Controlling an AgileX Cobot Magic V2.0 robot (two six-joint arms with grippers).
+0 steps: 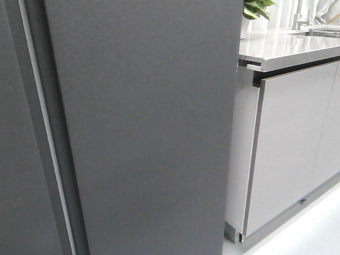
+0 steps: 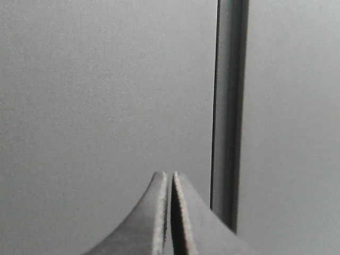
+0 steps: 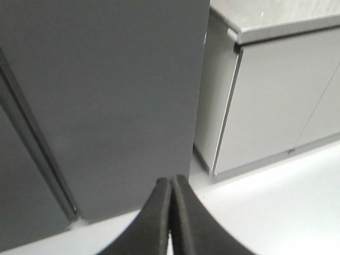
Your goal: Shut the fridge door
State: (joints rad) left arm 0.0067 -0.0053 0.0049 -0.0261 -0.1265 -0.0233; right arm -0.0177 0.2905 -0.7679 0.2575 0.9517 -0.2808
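fridge door (image 1: 143, 127) seemingly shut, edges cropped

Your left gripper (image 2: 169, 212): two dark fingers (image 2: 151, 223) pressed together, only a hairline seam between them, tips aimed at 12 o'clock toward a flat matte grey face. Fridge door (image 2: 101, 95): fills your view from 12 round through 9 o'clock, plain and unmarked. Vertical strip (image 2: 229, 106): darker, at 1 o'clock from the fingertips, with a neighbouring grey panel (image 2: 292, 127) beyond it at 3 o'clock.
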